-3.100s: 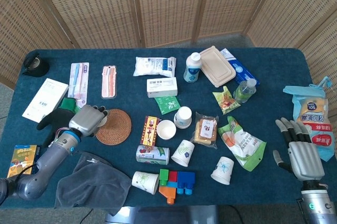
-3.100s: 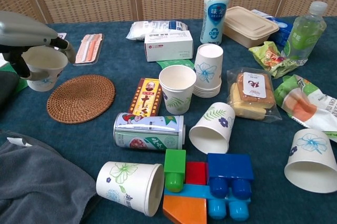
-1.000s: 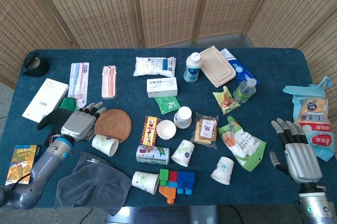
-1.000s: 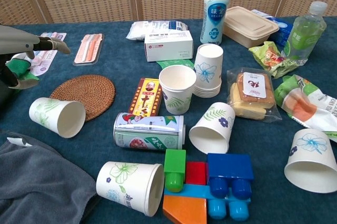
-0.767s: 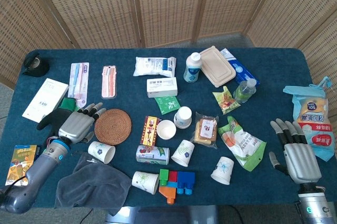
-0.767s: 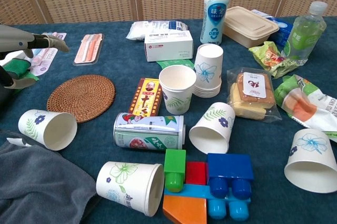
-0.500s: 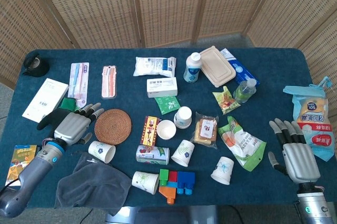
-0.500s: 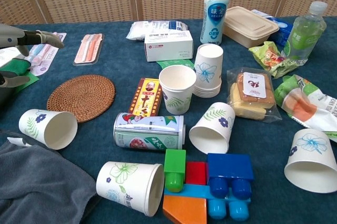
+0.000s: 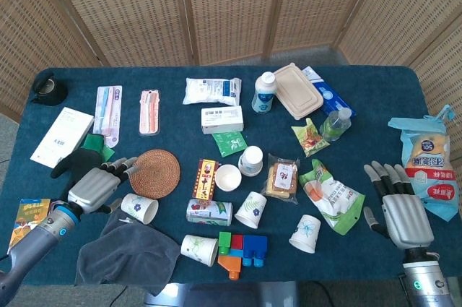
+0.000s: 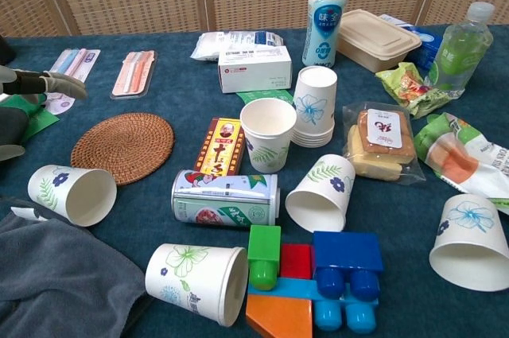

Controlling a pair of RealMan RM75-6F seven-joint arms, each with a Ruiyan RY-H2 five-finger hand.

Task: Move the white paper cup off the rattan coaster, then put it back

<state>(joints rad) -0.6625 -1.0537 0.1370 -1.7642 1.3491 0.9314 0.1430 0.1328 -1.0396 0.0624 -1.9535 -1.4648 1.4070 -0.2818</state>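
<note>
The white paper cup (image 9: 139, 208) (image 10: 70, 194) with a blue flower print lies on its side on the blue cloth, just in front of the round rattan coaster (image 9: 155, 173) (image 10: 122, 147), mouth facing right. Nothing stands on the coaster. My left hand (image 9: 96, 183) (image 10: 24, 103) hovers left of the cup with fingers spread and holds nothing. My right hand (image 9: 399, 206) is at the table's right front, fingers apart and empty, away from the cup.
Several other paper cups (image 10: 270, 134), a tipped can (image 10: 226, 199), toy blocks (image 10: 314, 274), snack bags (image 10: 466, 155), bottles (image 10: 323, 20) and boxes (image 10: 254, 67) crowd the middle and right. A grey towel (image 10: 56, 282) lies at the front left, touching the fallen cup.
The left hand let go of the cup, which tipped over off the coaster and rolled slightly forward. The hand has since drawn back to the left. The right hand barely moved.
</note>
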